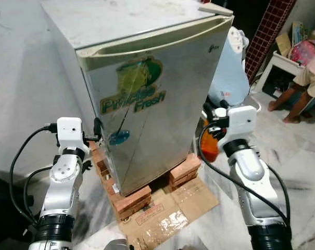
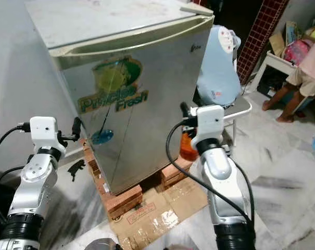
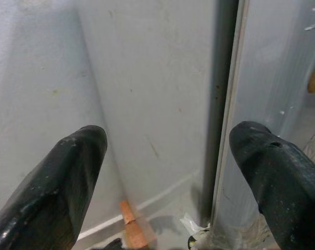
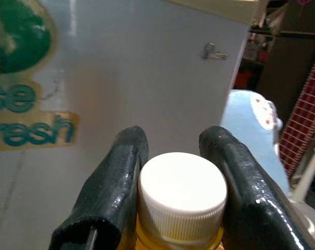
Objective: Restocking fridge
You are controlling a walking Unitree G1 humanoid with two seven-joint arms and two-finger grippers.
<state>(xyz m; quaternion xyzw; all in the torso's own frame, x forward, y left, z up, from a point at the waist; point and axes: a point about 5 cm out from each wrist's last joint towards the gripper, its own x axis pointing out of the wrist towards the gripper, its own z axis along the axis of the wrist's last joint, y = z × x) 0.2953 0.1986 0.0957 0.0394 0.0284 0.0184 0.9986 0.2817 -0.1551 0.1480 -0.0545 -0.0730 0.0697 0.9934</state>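
While the fridge door is closed, the right tool (image 4: 170, 172) grips a bottle (image 4: 180, 200) by its neck, its two black fingers (image 4: 113, 187) pressed on both sides just under the white ribbed cap. I think the neck is chosen because the cap's rim stops the bottle from slipping down. The orange-yellow body of the bottle hangs below this tool, near the right side of the fridge (image 1: 162, 109).

The left tool (image 3: 162, 177) is open, its fingers wide apart, and it points at the dark gap where the door meets the cabinet on the left side. Probably it is placed there to catch the door edge and pull it, since the other tool is busy with the bottle.

Beyond both tools, the fridge stands on bricks (image 1: 131, 200) over flattened cardboard (image 1: 167, 211), which keep it off the floor. Farther behind the right tool there is a pale blue bag (image 2: 217, 70), and a person (image 1: 308, 78) stands well apart.
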